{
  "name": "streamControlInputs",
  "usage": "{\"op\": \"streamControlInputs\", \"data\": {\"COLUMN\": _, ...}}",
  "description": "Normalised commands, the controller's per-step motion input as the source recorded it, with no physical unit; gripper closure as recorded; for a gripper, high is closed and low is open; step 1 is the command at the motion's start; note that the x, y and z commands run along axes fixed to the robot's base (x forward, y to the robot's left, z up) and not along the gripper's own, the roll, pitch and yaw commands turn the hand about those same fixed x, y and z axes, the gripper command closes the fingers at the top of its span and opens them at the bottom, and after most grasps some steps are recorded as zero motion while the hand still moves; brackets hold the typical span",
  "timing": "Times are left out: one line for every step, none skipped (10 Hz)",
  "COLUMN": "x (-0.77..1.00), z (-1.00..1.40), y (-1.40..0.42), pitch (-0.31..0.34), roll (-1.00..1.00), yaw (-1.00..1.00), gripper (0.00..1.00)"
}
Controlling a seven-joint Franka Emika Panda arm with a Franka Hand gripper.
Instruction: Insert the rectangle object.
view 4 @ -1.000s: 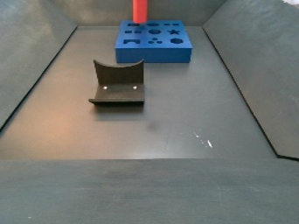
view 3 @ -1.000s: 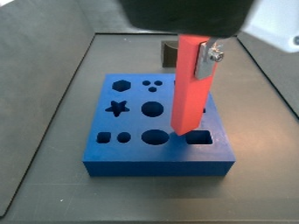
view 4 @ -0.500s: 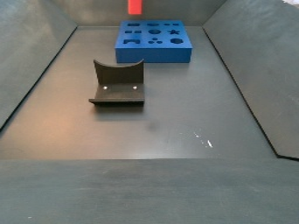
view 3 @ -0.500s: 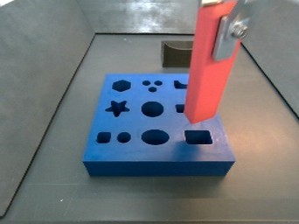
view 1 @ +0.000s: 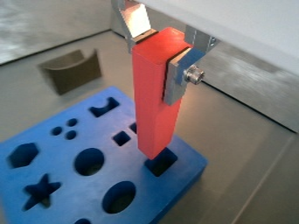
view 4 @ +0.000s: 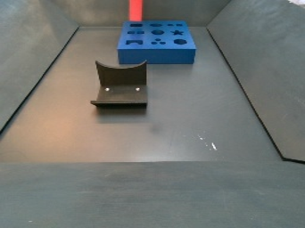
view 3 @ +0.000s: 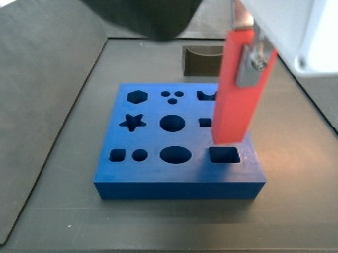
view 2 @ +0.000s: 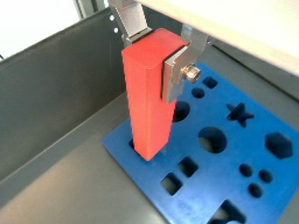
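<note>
1. Between the silver fingers (view 1: 177, 72) in a wrist view, the pincer (view 1: 156, 45) is clamped on the upper part of the rectangle object (view 1: 156, 101), which stands upright. Its lower end sits over a rectangular hole (view 1: 162, 163) at the corner of the blue block (view 1: 82, 179). It has not yet entered the hole. A dark fixture (view 1: 70, 70) shows beyond the block.
2. Across the second wrist view, the pincer (view 2: 153, 39) grips the rectangle object (view 2: 149, 101); the bar's foot hangs above the blue block (view 2: 211, 157) near its edge.
3. Right of centre in a side view, the rectangle object (view 3: 234, 89) hangs upright with its lower end just above the rectangular hole (view 3: 224, 155) in the blue block (view 3: 179, 148).
4. Top centre of a side view, the rectangle object (view 4: 136, 9) rises above the blue block (view 4: 159, 42). The fixture (view 4: 120, 83) stands on the dark surface (view 4: 179, 125), well apart from the block.
</note>
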Motion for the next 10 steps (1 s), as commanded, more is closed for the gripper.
{"op": "streamControlInputs", "data": {"x": 0.0, "z": 0.0, "y": 0.05, "pitch": 0.0, "roll": 0.0, "yaw": -0.03, "gripper": 1.0}}
{"op": "streamControlInputs", "data": {"x": 0.0, "z": 0.0, "y": 0.0, "pitch": 0.0, "roll": -0.01, "yaw": 0.0, "gripper": 1.0}}
{"op": "streamControlInputs", "data": {"x": 0.0, "z": -0.13, "y": -0.09, "pitch": 0.024, "roll": 0.0, "yaw": 0.0, "gripper": 1.0}}
{"op": "streamControlInputs", "data": {"x": 0.0, "z": -0.35, "y": -0.14, "pitch": 0.159, "roll": -0.09, "yaw": 0.0, "gripper": 1.0}}
{"op": "streamControlInputs", "data": {"x": 0.21, "z": -0.33, "y": -0.19, "pitch": 0.299, "roll": -0.18, "yaw": -0.28, "gripper": 1.0}}
{"op": "streamControlInputs", "data": {"x": 0.32, "z": -0.28, "y": -0.14, "pitch": 0.333, "roll": -0.17, "yaw": -0.39, "gripper": 1.0}}
{"op": "streamControlInputs", "data": {"x": 0.35, "z": -0.17, "y": -0.13, "pitch": 0.297, "roll": -0.11, "yaw": -0.38, "gripper": 1.0}}
{"op": "streamControlInputs", "data": {"x": 0.17, "z": -0.08, "y": -0.05, "pitch": 0.164, "roll": 0.0, "yaw": -0.17, "gripper": 1.0}}
{"op": "streamControlInputs", "data": {"x": -0.02, "z": -0.13, "y": 0.0, "pitch": 0.067, "roll": -0.01, "yaw": -0.2, "gripper": 1.0}}
{"op": "streamControlInputs", "data": {"x": -0.35, "z": -0.17, "y": 0.02, "pitch": 0.0, "roll": -0.1, "yaw": -0.05, "gripper": 1.0}}
